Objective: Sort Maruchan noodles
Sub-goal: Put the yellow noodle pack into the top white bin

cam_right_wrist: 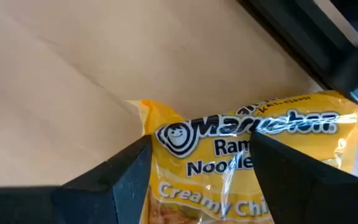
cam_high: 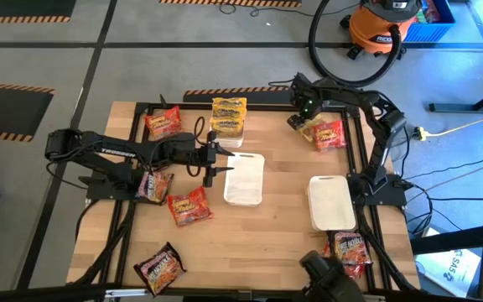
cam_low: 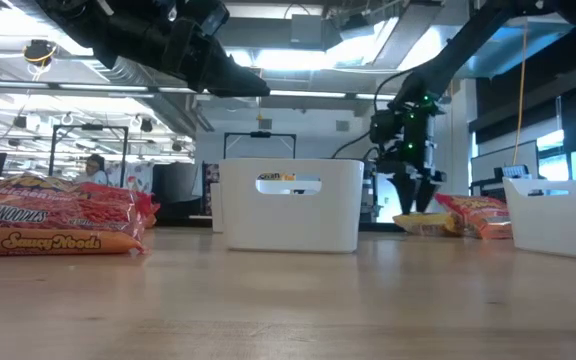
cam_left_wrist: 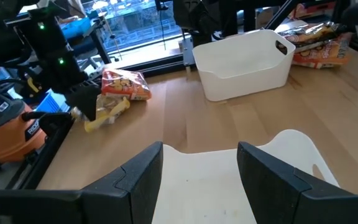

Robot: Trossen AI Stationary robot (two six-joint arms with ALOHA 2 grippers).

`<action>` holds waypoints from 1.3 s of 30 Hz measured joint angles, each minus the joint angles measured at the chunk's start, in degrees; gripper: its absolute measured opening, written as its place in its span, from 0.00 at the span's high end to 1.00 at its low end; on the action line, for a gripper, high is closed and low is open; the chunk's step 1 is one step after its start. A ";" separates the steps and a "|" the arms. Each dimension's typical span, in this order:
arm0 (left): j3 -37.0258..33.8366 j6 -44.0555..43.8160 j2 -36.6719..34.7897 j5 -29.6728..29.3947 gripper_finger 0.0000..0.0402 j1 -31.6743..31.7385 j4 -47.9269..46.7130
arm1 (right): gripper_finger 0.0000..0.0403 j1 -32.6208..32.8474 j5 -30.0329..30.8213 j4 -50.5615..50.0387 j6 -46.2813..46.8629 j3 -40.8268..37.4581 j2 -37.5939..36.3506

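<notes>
The desk [cam_high: 267, 235] is a pale wooden top inside a black frame, standing on a grey floor marked with black-and-orange hazard tape. An orange shop vacuum [cam_high: 381, 29] with a looped black hose sits on the floor beyond the desk's far right corner; in the low view the room behind shows ceiling lights, glazed partitions and a person seated far off.

The right end effector [cam_high: 298, 120] is at the far right corner, fingers spread apart and straddling a yellow packet [cam_right_wrist: 241, 162] that lies flat on the wood under it; nothing is lifted. A red-orange packet [cam_high: 332, 134] lies just beside that yellow one.

The left end effector [cam_left_wrist: 199, 180] hovers open and empty over the rim of a white tray [cam_high: 245, 178] near the desk's middle. A second white tray [cam_high: 331, 202] stands farther toward the right arm. A stack of yellow packets [cam_high: 229, 117] lies just beyond the left end effector, and red and dark packets lie scattered beneath and behind its arm, with more at the near edge.
</notes>
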 joint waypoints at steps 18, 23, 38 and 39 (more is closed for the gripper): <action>0.02 0.00 0.00 0.00 0.50 -0.02 0.33 | 0.38 13.33 -5.43 6.07 -1.68 0.00 -0.01; 0.02 0.00 0.00 -0.02 0.50 -0.02 0.31 | 0.38 15.63 -4.69 4.39 -4.55 0.32 -0.66; 0.02 -0.07 0.00 -0.02 0.50 -0.04 0.17 | 0.38 9.89 -1.66 -4.16 -0.39 3.78 -7.10; 0.02 -0.08 0.00 0.00 0.50 -0.04 0.17 | 0.38 9.80 -0.94 -3.83 -0.37 3.78 -6.79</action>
